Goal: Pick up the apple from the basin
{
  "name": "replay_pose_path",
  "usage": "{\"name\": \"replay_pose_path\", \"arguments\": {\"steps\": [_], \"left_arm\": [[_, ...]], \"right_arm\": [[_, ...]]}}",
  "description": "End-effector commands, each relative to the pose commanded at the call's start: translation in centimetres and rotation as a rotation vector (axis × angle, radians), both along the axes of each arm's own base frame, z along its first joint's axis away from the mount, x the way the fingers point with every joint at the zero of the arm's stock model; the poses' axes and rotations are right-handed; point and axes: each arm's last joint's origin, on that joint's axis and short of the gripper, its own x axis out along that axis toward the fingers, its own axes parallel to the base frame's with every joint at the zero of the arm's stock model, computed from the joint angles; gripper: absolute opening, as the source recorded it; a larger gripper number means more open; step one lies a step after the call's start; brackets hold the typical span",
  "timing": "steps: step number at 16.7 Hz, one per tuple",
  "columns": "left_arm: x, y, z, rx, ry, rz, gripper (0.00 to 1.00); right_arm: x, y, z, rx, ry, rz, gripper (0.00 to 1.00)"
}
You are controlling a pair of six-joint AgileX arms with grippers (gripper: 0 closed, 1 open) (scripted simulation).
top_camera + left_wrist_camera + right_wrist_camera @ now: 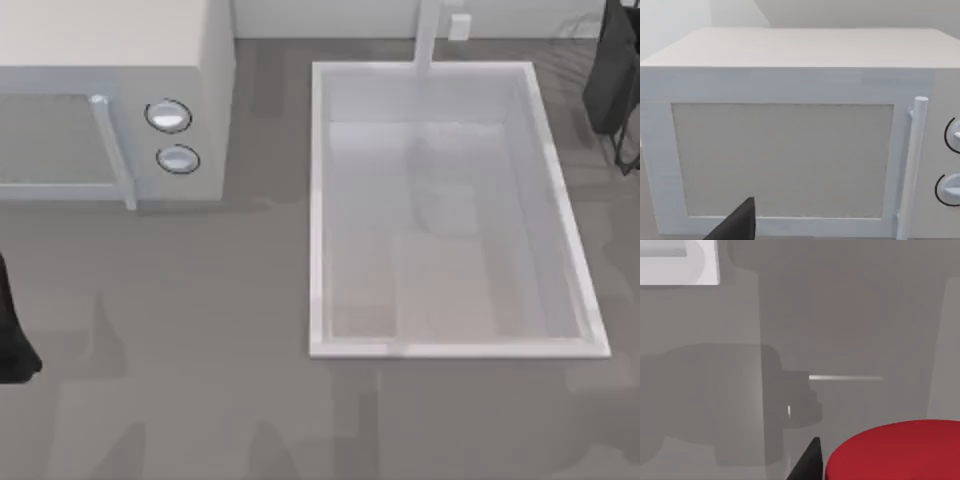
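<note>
The apple shows large and bright red in the right wrist view, close under the camera and above the grey tabletop. A dark finger of my right gripper lies against its side. My right gripper hangs at the far right of the table, beyond the basin's front right corner, shut on the apple. The basin is a white rectangular sink with a pale grey bottom, and nothing lies in it. A corner of its rim appears in the right wrist view. My left gripper is parked at the table's left edge.
A white microwave with two round knobs stands at the back left; its door and handle face the left wrist camera. A white faucet rises behind the basin. Grey tabletop stretches across the front.
</note>
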Motion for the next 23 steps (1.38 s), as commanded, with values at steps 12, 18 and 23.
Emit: {"name": "replay_pose_path", "arguments": {"steps": [12,18,23], "left_arm": [[0.0,0.0,0.0,0.000,0.000,0.000,1.00],[0.0,0.0,0.0,0.000,0.000,0.000,1.00],[0.0,0.0,0.0,0.000,0.000,0.000,1.00]], "right_arm": [[-0.6,0.0,-3.0,0.001,0.017,-0.001,0.30],[-0.6,0.0,-3.0,0.001,0.017,-0.001,0.75],[-0.6,0.0,-3.0,0.001,0.017,-0.001,1.00]]}}
